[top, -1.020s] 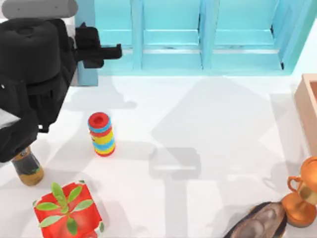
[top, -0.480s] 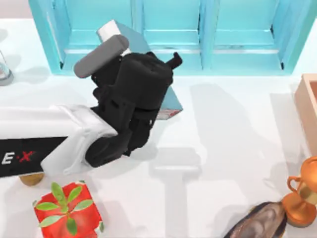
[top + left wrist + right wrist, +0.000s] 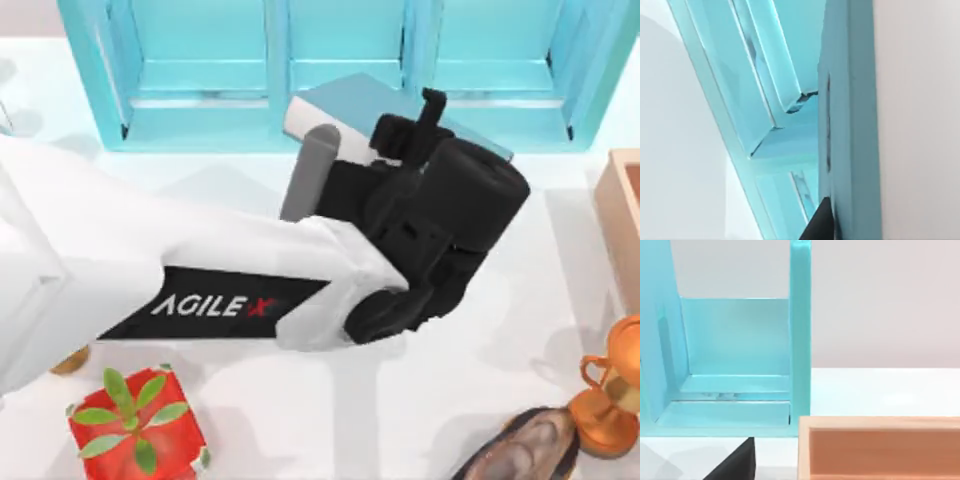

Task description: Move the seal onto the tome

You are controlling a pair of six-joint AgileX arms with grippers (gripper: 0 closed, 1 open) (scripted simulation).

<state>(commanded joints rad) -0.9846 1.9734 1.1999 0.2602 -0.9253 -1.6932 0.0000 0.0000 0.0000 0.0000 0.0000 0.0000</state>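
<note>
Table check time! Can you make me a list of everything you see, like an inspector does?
Surface: white table, shadows on it.
Job's things: teal tome in front of the cabinet, partly covered by the left arm.
Clutter: red box with a green plant; orange trophy cup; dark shell lump; wooden box at the right edge.
Grippers: left gripper over the tome, close to the cabinet; right gripper near the wooden box.
Cables: nothing seen.
Surroundings: light-blue shelf cabinet along the far side.
</note>
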